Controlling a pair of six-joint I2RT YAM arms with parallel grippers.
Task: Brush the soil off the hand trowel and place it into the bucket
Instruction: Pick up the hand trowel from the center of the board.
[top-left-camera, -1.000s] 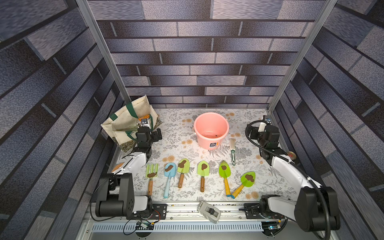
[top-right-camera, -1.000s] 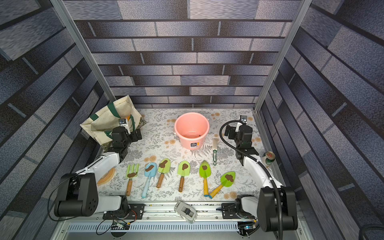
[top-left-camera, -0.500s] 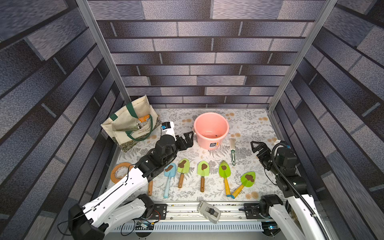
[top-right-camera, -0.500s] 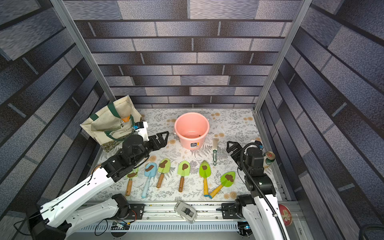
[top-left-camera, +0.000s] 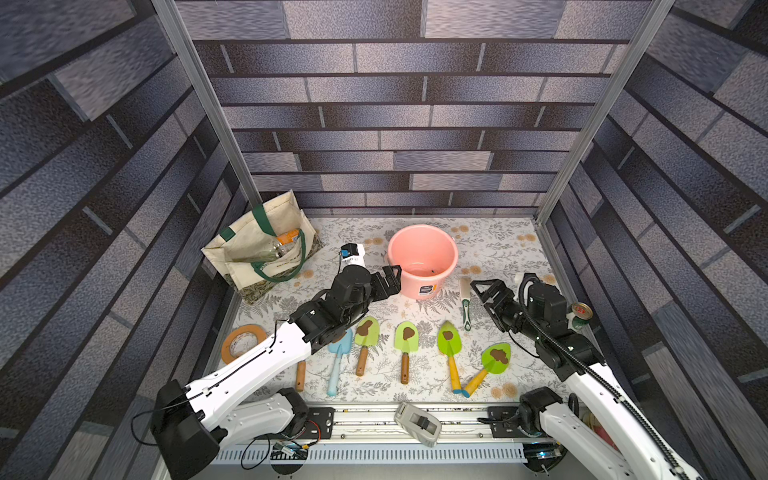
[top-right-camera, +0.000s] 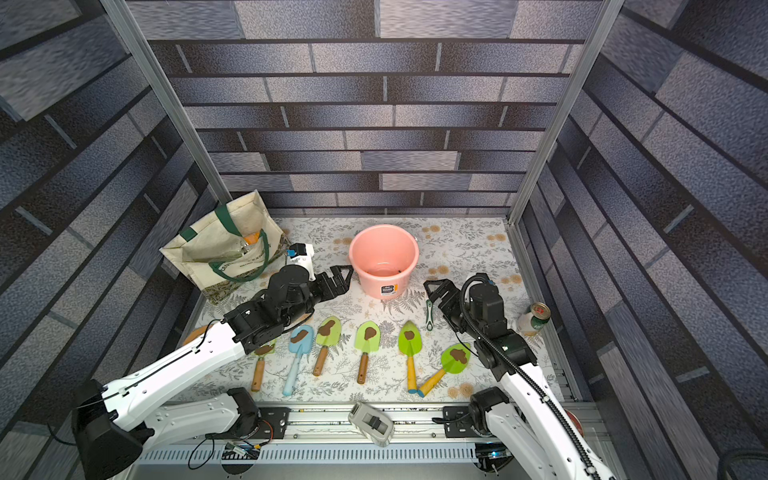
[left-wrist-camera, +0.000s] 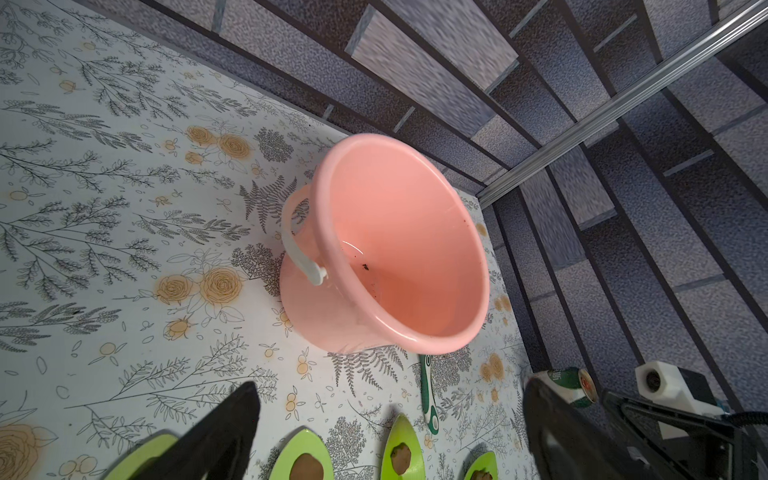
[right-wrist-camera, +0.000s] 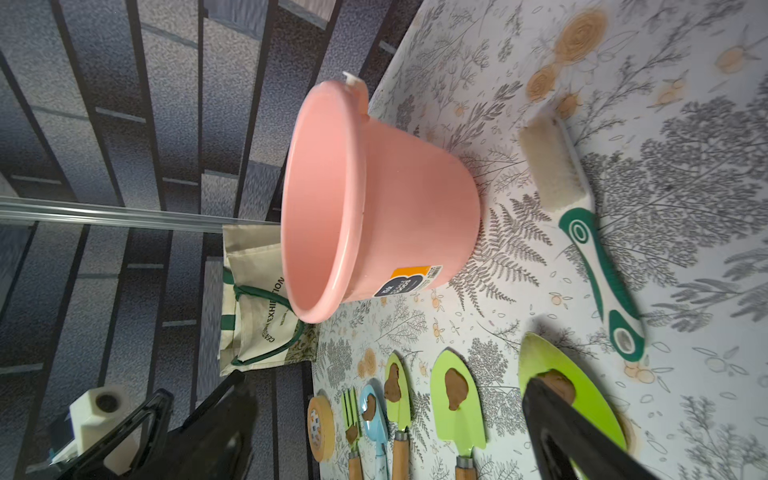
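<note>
Though folded at the frame's sides a second ago, now swung inward on both arms. Found left gripper (top-left-camera: 394, 279) just left of bucket (top-left-camera: 409, 286), centre frame, spread wide and holding nothing. Found right gripper (top-left-camera: 478, 293) right of centre, close to brush (top-left-camera: 465, 303), equally wide and empty. Saw trowels (top-left-camera: 407, 338) unmoved in lower-centre row, soil (top-left-camera: 408, 333) on each visible blade. Judged as approach only: tool pickup likely next, no brushing begun.
</note>
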